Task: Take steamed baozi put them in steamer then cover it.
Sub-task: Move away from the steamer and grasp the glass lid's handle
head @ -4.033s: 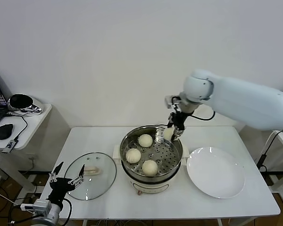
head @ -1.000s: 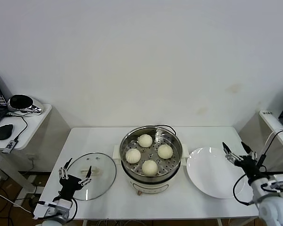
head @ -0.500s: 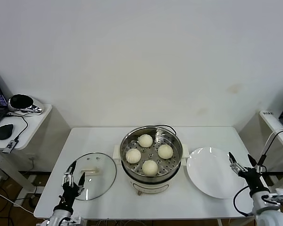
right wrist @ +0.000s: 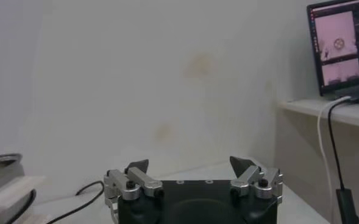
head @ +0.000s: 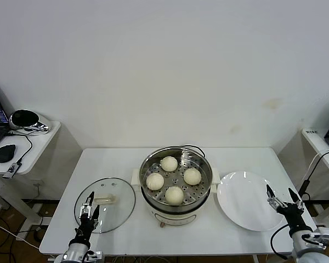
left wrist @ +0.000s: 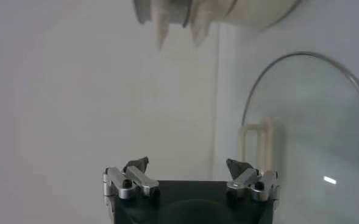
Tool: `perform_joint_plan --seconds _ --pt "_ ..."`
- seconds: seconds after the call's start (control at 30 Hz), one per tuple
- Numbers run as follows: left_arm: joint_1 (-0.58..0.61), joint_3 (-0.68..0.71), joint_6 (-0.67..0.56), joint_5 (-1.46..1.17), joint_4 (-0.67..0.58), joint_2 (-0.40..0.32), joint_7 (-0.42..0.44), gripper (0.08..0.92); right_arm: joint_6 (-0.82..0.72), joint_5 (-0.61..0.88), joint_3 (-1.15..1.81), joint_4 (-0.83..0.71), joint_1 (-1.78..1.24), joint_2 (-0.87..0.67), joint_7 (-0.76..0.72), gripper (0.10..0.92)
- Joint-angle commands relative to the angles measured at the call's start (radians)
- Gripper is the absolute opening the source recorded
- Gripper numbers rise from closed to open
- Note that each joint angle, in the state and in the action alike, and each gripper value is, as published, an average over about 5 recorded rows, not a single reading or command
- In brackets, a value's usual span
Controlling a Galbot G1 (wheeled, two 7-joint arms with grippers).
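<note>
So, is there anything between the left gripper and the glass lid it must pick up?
Nothing visible. The left gripper is open at the near edge of the lid, whose handle lies uncovered. The steamer beside it is open, with four baozi inside.

Left gripper (head: 89, 210) low at the near left, pointing forward, about level, jaws spread wide, nothing between them, right gripper (head: 279, 198) low at the near right, likewise level, jaws wide apart, empty, both arms mostly out of view

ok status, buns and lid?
Left gripper open by cover; right gripper open near plate. Four baozi in steamer. Uncovered, nothing blocking.
</note>
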Motion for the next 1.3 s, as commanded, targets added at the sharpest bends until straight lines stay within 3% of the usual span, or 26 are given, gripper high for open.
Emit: perform_joint_plan --seconds 0.03,1.3 --pt "-0.049 0.026 0.032 0.050 0.069 -0.010 0.008 0.823 0.005 -0.005 -0.001 -0.005 -0.006 0.010 0.004 0.823" --pt "-0.233 0.054 0.137 0.023 0.229 -0.082 -0.009 0.823 0.021 -0.036 0.010 -0.032 -0.028 0.021 0.001 0.823"
